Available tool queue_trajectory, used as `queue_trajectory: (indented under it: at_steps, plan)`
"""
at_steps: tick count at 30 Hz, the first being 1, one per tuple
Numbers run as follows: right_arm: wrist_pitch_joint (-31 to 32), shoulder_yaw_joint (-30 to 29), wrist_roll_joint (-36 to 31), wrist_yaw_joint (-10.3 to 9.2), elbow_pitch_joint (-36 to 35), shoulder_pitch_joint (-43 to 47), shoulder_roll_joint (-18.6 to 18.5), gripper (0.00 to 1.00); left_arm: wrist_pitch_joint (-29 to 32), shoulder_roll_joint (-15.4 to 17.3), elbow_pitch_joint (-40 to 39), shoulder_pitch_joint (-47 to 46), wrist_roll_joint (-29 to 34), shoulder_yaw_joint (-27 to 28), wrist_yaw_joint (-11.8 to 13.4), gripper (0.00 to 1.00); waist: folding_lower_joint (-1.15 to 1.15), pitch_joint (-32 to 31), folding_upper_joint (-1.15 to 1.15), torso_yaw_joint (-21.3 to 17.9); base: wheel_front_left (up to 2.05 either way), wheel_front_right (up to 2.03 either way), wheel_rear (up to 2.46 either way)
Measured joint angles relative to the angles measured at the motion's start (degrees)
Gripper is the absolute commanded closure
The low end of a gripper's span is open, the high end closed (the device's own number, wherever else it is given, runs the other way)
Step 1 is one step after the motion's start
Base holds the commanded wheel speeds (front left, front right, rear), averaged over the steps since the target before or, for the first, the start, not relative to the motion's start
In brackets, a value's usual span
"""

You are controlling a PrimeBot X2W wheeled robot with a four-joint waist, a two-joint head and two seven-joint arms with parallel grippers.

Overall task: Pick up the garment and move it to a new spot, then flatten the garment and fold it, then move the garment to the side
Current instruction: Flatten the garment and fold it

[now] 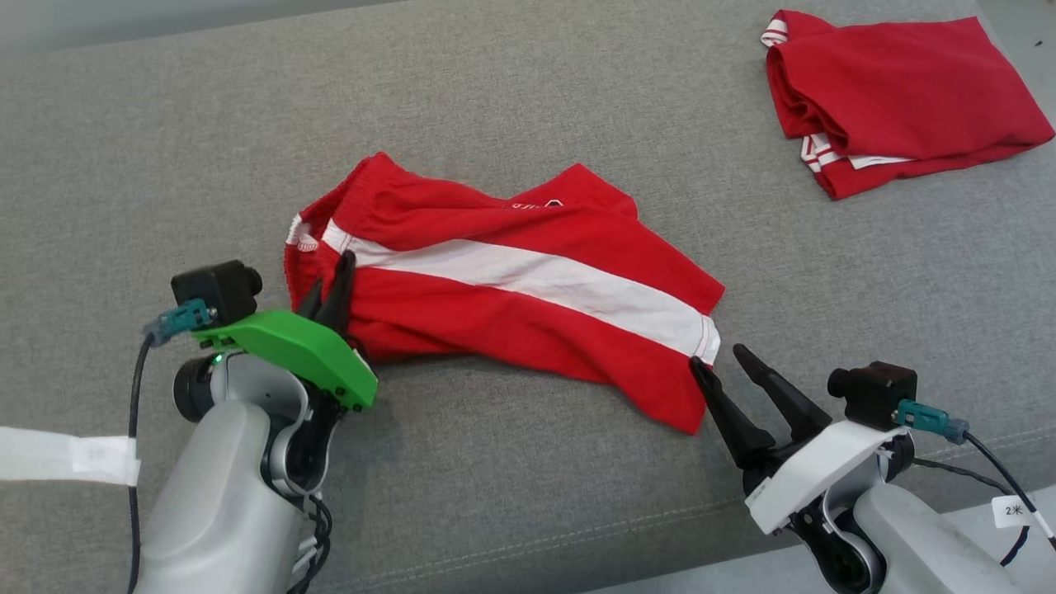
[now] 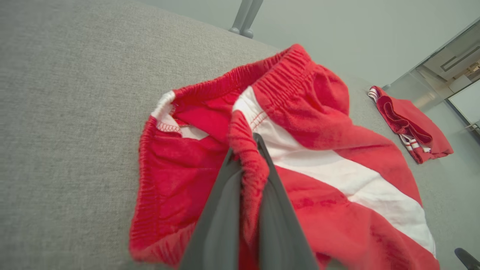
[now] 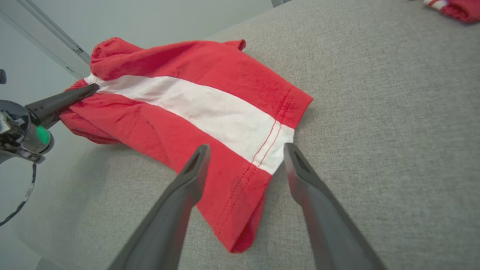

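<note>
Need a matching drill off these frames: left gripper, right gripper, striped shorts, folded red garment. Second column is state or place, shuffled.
Things
1. left gripper
2. right gripper
3. striped shorts
4. folded red garment

State or place
A. open, holding nothing
B. folded, at the far right of the grey cushion
C. shut, pinching red cloth
D. rumpled, in the middle of the cushion

Pairs: 1-C, 2-A, 3-D, 4-B
</note>
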Motion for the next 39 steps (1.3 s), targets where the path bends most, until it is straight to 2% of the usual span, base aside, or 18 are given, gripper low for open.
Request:
queue_trajectory:
  at_steps: [8,18,19,23,26,29,32,39]
  plan:
    - [0.5,0.9,1.7,0.0,0.5,-1.1,-1.7,0.0,-3.2,-0.2,-3.3,4.9,-0.4,-0.1,-0.4,1.0,0.0,1.2,0.0,1.9,0.0,0.0,0.0]
    - [2.0,1.7,5.4,0.0,2.4,-4.1,-2.2,0.0,-4.0,0.3,-5.6,7.1,-0.1,-0.7,-0.5,0.91,0.0,2.8,0.0,3.4,0.0,0.0,0.0]
    - [2.3,2.2,5.4,0.0,2.6,-4.3,-2.4,0.04,-4.1,0.3,-5.9,7.2,-0.1,-0.8,-0.5,0.91,0.0,2.9,0.0,3.6,0.0,0.0,0.0]
    - [2.4,3.3,6.8,0.0,2.8,-5.3,-2.4,0.32,-4.5,0.9,-6.8,8.0,0.0,-0.7,-0.5,0.9,0.0,3.2,0.0,4.0,0.0,0.0,0.0]
    - [2.3,4.5,7.1,0.0,2.5,-6.6,-2.8,0.69,-4.6,1.4,-7.8,8.7,0.3,-0.7,-0.5,0.9,0.0,3.3,0.0,4.0,0.0,0.0,0.0]
    - [2.1,4.8,6.4,0.0,1.4,-7.9,-3.7,1.0,-5.4,1.6,-8.9,9.0,0.5,-0.5,-0.5,0.93,0.0,3.3,0.0,3.9,0.0,0.0,0.0]
    - [1.2,4.7,4.7,0.0,0.0,-9.3,-4.8,1.0,-6.8,1.6,-10.7,9.0,0.7,0.0,-0.5,1.0,0.0,3.1,0.0,3.8,0.0,0.0,0.0]
    - [0.7,3.5,3.0,0.01,-4.8,-11.4,-6.5,1.0,-10.2,1.6,-16.0,9.0,-0.1,2.0,-1.7,1.0,0.0,2.0,0.0,2.7,0.0,0.0,0.0]
